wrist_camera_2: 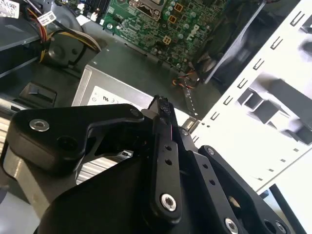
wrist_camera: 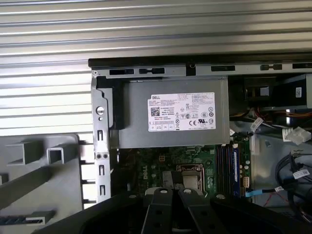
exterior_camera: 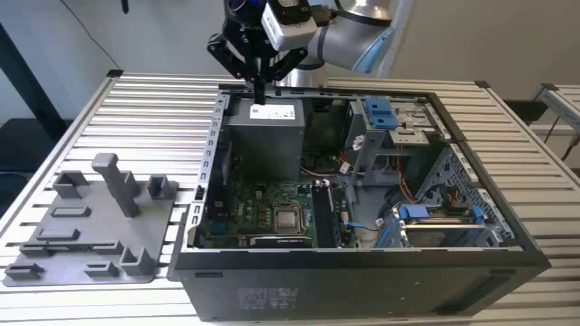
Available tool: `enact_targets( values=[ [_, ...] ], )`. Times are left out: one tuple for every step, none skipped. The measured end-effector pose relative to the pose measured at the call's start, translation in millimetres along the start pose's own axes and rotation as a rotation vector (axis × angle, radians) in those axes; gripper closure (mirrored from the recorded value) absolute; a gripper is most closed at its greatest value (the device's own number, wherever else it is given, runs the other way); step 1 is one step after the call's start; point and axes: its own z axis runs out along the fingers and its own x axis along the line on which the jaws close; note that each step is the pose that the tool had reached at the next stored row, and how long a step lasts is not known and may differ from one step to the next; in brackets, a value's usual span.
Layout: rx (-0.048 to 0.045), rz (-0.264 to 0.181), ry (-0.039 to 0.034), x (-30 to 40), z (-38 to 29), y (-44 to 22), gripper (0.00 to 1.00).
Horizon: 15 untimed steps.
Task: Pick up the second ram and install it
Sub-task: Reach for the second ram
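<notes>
My gripper (exterior_camera: pixel 260 94) hangs over the back of the open computer case (exterior_camera: pixel 363 278), just above the grey power supply (exterior_camera: pixel 263 132). In the second wrist view the black fingers (wrist_camera_2: pixel 165 126) are pressed together, shut with nothing between them. Beyond the power supply (wrist_camera: pixel 170 119) lies the green motherboard (wrist_camera: pixel 161 163). Its black memory sockets (wrist_camera: pixel 225 163) are next to the processor socket. A thin blue-green strip (wrist_camera: pixel 236 163) stands among them. I cannot tell whether it is the second ram.
A grey plastic fixture (exterior_camera: pixel 81 234) with a tall post (exterior_camera: pixel 113 180) and small holders lies on the slatted table at the exterior view's left. Inside the case are blue-clipped drive cages (exterior_camera: pixel 435 214), loose cables (exterior_camera: pixel 363 163) and a metal bracket.
</notes>
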Motion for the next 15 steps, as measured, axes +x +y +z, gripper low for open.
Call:
enact_targets(
  values=[
    [-0.0001,0.0,0.0,0.8,0.0,-0.1,0.89],
    [0.0,0.0,0.0,1.5,0.0,-0.1,0.89],
    [0.0,0.0,0.0,2.4,0.0,-0.2,0.89],
    [0.0,0.0,0.0,3.5,-0.1,-0.3,0.89],
    [-0.0001,0.0,0.0,4.7,-0.1,-0.3,0.89],
    [0.0,0.0,0.0,5.7,-0.1,-0.4,0.89],
    [-0.0001,0.0,0.0,6.8,-0.1,-0.5,0.89],
    [-0.0001,0.0,-0.0001,7.9,-0.1,-0.5,0.89],
    [-0.0002,0.0,-0.0001,8.6,-0.1,-0.6,0.89],
    [-0.0001,0.0,-0.0001,9.4,-0.1,-0.6,0.89],
    [-0.0001,0.0,0.0,10.2,-0.2,-0.7,0.89],
    [-0.0001,0.0,0.0,10.9,-0.2,-0.8,0.89],
    [-0.0001,0.0,0.0,11.7,-0.2,-0.8,0.89],
    [0.0,0.0,0.0,12.6,-0.3,-0.9,0.89],
    [0.0,0.0,0.0,13.7,-0.3,-1.0,0.89]
  ],
)
